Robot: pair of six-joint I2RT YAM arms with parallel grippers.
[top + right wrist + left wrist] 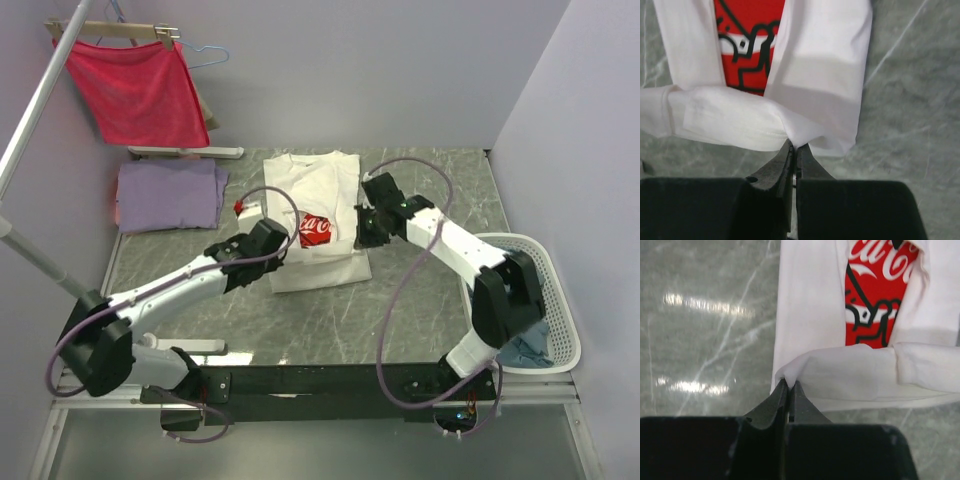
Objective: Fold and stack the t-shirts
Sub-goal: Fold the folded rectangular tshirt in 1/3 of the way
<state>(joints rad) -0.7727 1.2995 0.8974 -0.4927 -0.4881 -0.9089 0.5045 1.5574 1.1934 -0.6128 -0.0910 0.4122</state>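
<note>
White tee [312,185] lies mid-table [420,300], long axis near to far, lettering reading from the near side. Left gripper [788,386] and right gripper [794,146] each pinch a raised fold across it. Lavender tee [167,195] lies left; basket [562,300] right.

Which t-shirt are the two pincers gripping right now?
The white t-shirt with the red print; the lavender t-shirt lies folded apart at the left, untouched.
</note>
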